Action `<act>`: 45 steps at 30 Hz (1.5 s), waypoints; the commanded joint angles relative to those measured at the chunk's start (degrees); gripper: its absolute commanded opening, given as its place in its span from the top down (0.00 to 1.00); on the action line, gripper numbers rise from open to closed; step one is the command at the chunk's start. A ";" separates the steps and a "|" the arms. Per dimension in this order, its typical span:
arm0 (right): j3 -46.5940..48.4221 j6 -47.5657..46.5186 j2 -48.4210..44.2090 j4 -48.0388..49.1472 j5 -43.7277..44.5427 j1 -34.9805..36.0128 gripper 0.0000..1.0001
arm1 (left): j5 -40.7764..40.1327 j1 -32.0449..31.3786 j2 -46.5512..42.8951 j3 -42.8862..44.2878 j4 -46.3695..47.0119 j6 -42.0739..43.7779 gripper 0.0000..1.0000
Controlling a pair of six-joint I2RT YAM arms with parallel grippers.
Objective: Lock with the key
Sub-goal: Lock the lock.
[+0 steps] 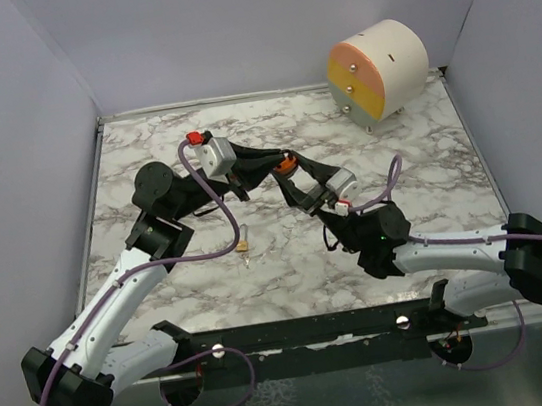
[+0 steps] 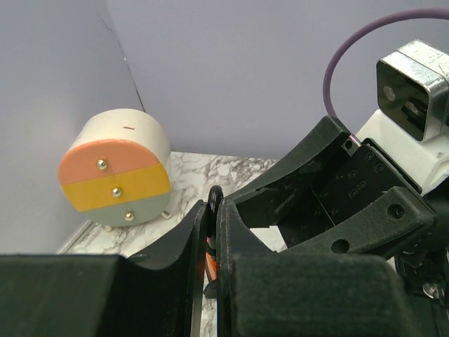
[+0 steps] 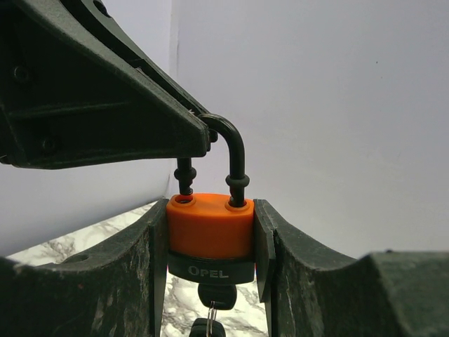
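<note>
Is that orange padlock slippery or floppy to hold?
Probably stiff: the padlock sits squarely between the right fingers. Its shackle looks like rigid metal, so likely heavy for its size. The key ring below may swing.

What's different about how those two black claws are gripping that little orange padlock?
The left gripper pinches the padlock's thin black shackle, its fingers almost touching. The right gripper clamps the orange padlock body, its fingers set wider apart. The left one holds the top loop, the right one the block beneath it. Both are shut on the same lock.
</note>
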 commanded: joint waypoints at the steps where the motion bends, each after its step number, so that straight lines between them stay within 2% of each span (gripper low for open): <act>1: 1.53 -2.85 -0.28 11.03 -0.13 0.40 0.99 | 2.67 -1.56 0.61 0.39 -1.90 -1.55 1.00; 13: 2.59 -5.27 -0.34 14.08 0.04 0.39 0.99 | -0.57 -3.46 0.60 -0.07 -4.79 0.36 1.00; 24: 4.67 -4.51 -2.60 11.83 -0.58 0.47 0.99 | -2.25 -3.75 0.79 -1.24 -6.46 1.77 1.00; 36: 5.40 -8.78 -0.76 21.79 -2.50 0.86 0.99 | -4.58 -3.75 0.17 -2.91 -8.29 1.81 1.00; 45: 7.28 -11.81 0.35 24.13 -4.93 1.54 0.99 | -4.49 -3.75 1.17 -4.67 -8.31 0.92 1.00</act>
